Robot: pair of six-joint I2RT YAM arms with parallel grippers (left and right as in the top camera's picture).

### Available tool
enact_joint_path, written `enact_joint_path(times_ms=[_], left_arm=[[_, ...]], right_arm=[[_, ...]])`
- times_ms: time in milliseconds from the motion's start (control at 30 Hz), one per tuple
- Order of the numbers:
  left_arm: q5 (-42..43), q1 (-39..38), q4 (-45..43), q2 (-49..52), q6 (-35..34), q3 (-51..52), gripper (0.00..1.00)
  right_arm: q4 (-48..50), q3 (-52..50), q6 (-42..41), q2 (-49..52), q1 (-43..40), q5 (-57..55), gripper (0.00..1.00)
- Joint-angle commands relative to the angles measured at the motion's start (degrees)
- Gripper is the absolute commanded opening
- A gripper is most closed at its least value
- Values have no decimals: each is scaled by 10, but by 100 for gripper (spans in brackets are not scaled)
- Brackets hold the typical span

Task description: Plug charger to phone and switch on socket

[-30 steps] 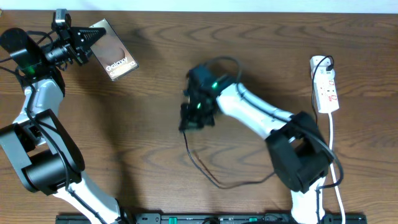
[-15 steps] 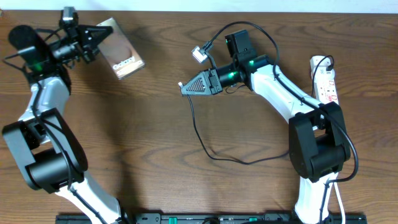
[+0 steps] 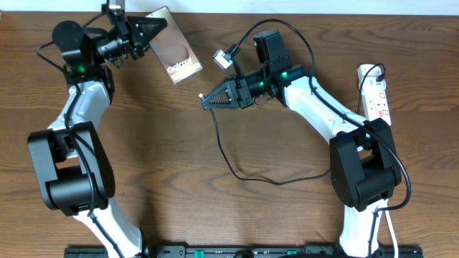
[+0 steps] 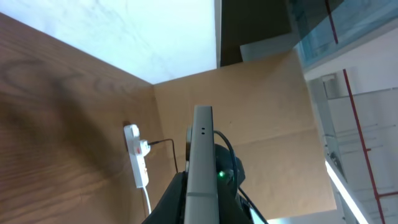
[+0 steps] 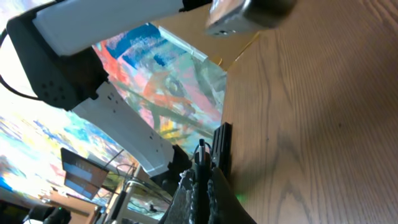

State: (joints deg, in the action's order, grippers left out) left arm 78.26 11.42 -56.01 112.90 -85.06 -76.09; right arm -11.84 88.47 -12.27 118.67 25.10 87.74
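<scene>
My left gripper is shut on the phone, a bronze slab with white "Galaxy" lettering, held above the table at the back left. In the left wrist view the phone shows edge-on between the jaws. My right gripper is shut on the charger near its plug tip, which points left toward the phone, a short gap away. The plug end shows between the right jaws. The cable loops down over the table. The white socket lies at the far right, also seen in the left wrist view.
The socket's white cord runs down the right edge. The right arm's own thick cable arcs above its wrist. A black rail lines the front edge.
My left gripper has carried the phone right, toward the centre. My right gripper rose from the table with the charger, turned leftward, and moved toward the back of the table.
</scene>
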Motion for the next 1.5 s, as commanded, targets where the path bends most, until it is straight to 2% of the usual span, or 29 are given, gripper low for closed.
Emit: enact_joint_path(times_ms=[0, 300, 767, 1100, 1467], left_arm=[[-44, -2, -9, -3, 1, -10, 7], [-52, -4, -51, -3, 1, -10, 7], [50, -5, -63, -3, -5, -10, 8], [47, -9, -63, -3, -20, -10, 7], [26, -9, -63, -3, -16, -10, 7]], right_arm=[[16, 7, -32, 1, 1, 14, 1], [91, 7, -36, 1, 6, -10, 1], [125, 7, -40, 1, 12, -39, 1], [188, 7, -105, 1, 18, -68, 1], [192, 7, -106, 1, 35, -79, 1]])
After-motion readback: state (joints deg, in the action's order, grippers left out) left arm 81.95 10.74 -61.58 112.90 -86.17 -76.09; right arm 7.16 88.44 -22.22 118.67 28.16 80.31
